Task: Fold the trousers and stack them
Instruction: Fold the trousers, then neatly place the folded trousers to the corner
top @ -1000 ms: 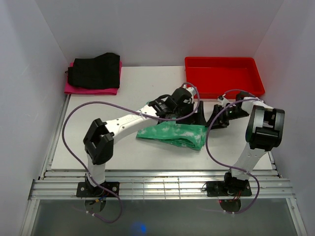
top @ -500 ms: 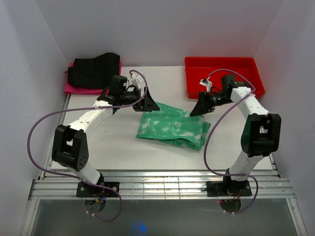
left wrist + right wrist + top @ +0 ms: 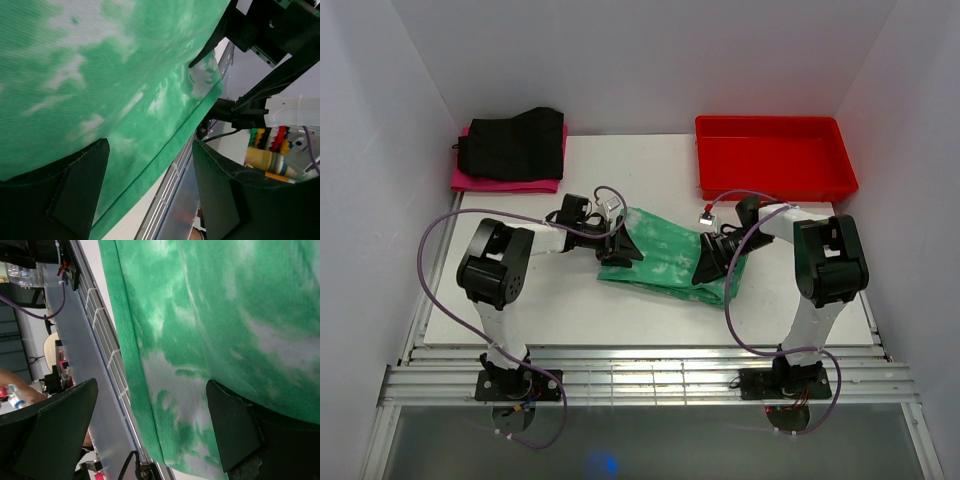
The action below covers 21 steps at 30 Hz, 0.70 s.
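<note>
White surface, rectangular, pale walls close on three sides. Far-left corner: black garment, folded, lumpy, lying on top of pink garment. Pink one folded flat, showing only as a band along the near and left sides of the black. Far-right corner: red tray, shallow, rectangular, long side along the far edge. Well apart from the garment pile. Near edge: metal slatted rail running the full width.

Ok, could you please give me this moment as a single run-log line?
trousers: folded, mid-table | left gripper: open over their left end | right gripper: open over their right end | stacking: pending
</note>
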Motion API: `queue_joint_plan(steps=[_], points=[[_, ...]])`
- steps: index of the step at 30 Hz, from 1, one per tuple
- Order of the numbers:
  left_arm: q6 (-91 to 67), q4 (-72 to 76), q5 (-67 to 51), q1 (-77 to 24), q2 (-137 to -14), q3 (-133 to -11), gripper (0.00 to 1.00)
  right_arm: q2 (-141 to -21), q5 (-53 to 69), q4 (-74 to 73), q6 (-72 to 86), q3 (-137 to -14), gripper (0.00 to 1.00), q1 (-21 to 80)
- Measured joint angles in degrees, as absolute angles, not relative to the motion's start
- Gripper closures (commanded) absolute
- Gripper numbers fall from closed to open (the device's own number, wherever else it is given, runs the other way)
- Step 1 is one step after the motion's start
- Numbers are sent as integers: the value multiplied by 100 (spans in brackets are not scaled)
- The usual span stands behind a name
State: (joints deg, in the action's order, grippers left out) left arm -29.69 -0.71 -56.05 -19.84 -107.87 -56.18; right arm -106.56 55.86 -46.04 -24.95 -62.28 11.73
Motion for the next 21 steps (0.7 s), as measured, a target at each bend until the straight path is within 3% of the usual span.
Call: queue_joint_plan(steps=[3, 6, 10, 15, 21], points=[[-3116, 154, -5870, -1791, -10954, -5618, 25, -10628, 5468, -4602, -2508, -6274, 10, 1190], [-3153, 399, -6211, -1594, -10796, -5579, 22, -10418, 5100, -4633, -2484, -6466, 18, 1310], [-3361, 543, -6563, -1205, -9784, -5249, 18, -9856, 4414, -4399, -2366, -7035, 25, 1712], [-3651, 633, -6818, -64, -8471, -4947, 9, -9529, 3385, -3828, -2314, -7861, 26, 2812], [-3448, 38, -6777, 895, -8119, -4705, 4, -10457, 2119, -3472, -2427, -8726, 27, 4394]])
